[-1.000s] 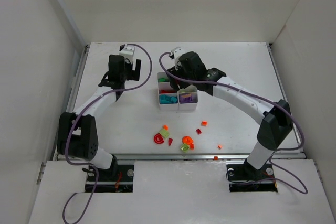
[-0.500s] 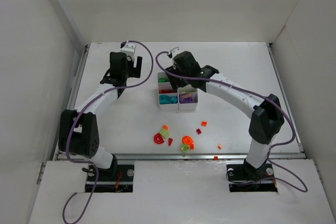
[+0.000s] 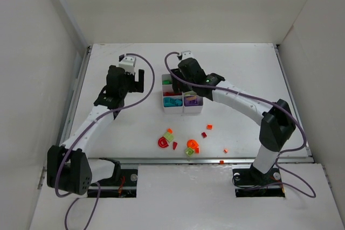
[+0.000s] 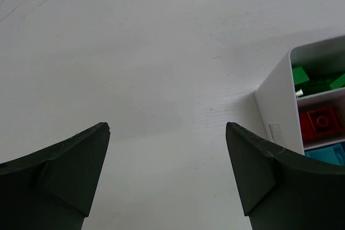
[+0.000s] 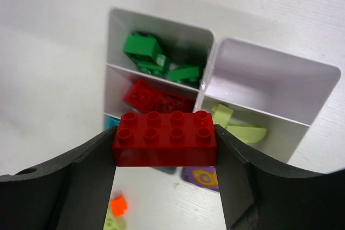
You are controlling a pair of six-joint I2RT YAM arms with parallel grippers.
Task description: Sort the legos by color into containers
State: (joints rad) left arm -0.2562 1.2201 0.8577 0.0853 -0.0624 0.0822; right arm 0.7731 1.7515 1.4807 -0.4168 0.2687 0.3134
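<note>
My right gripper (image 5: pixel 165 132) is shut on a dark red two-by-four brick (image 5: pixel 164 146), held level just above the containers (image 5: pixel 280 87). In the right wrist view the left column holds green legos (image 5: pixel 153 57), red legos (image 5: pixel 153 96) and teal ones, mostly hidden behind the brick. The right column has an empty far cell, lime pieces (image 5: pixel 237 127) and a purple piece (image 5: pixel 200 177). From above, the right gripper (image 3: pixel 180 81) covers the far half of the containers (image 3: pixel 193 108). My left gripper (image 4: pixel 167 129) stands open over bare table, left of the containers (image 4: pixel 277 100).
Loose legos lie nearer the arm bases: a red ring (image 3: pixel 162 143), a lime and orange pair (image 3: pixel 169 135), an orange piece (image 3: pixel 192 145), a lime piece (image 3: pixel 189 152), a dark red bit (image 3: pixel 204 134) and small orange bits (image 3: pixel 209 127). White walls enclose the table.
The right gripper has barely moved over the containers with the red brick. The left arm has drawn back toward its base, its gripper still open.
</note>
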